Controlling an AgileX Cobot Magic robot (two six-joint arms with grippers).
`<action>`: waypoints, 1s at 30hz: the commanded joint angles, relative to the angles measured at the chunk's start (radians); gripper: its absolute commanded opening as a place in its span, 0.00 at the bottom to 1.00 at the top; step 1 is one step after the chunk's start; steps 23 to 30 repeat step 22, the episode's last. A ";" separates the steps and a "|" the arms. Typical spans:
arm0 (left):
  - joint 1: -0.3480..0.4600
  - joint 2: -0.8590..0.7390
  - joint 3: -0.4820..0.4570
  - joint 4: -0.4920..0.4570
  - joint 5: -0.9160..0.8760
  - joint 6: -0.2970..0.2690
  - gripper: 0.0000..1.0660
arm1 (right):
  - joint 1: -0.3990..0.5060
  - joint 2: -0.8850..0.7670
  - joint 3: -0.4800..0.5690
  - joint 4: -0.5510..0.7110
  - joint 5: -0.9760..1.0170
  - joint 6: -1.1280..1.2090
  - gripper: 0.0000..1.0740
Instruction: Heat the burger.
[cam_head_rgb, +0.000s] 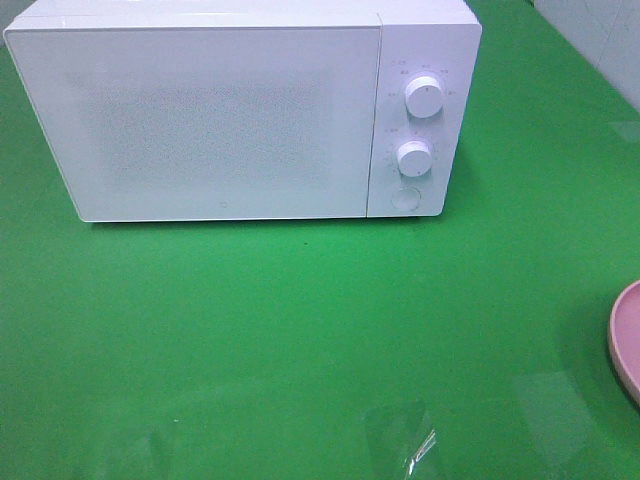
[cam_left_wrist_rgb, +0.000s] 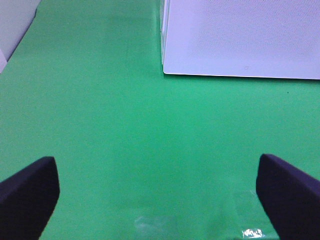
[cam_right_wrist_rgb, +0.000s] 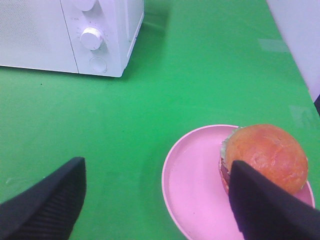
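While the microwave (cam_head_rgb: 245, 110) stands shut at the back of the green bench (cam_head_rgb: 300, 330), we judge that we are at the very start of the task, with nothing yet in hand. Our left gripper (cam_left_wrist_rgb: 157, 192) hangs over bare green cloth in front of the microwave's near corner, its fingers (cam_left_wrist_rgb: 27, 192) spread wide and holding nothing. Our right gripper (cam_right_wrist_rgb: 157, 200) is likewise released, its dark fingers (cam_right_wrist_rgb: 47, 205) parted on either side of the wrist view, above the pink plate (cam_right_wrist_rgb: 192, 185). The burger (cam_right_wrist_rgb: 264, 157) sits on that plate, toward one edge of it, well apart from the microwave and off to our right; in the high view only a sliver of the plate's rim shows at the right edge and the burger itself is out of frame. The door is closed, and its two white knobs (cam_head_rgb: 425, 98) and the round button (cam_head_rgb: 405, 198) below them look untouched. We reckon the next move calls for opening the door, probably by pressing that button, before the right arm can carry the plate with its burger across to the cavity.
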 joint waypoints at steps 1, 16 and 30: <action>0.003 -0.022 0.000 -0.009 -0.013 -0.004 0.95 | -0.005 -0.025 0.004 0.005 -0.011 0.004 0.71; 0.003 -0.022 0.000 -0.009 -0.013 -0.004 0.95 | -0.005 -0.025 0.004 0.005 -0.011 0.004 0.71; 0.003 -0.022 0.000 -0.009 -0.013 -0.004 0.95 | -0.005 -0.025 0.004 0.005 -0.011 0.004 0.71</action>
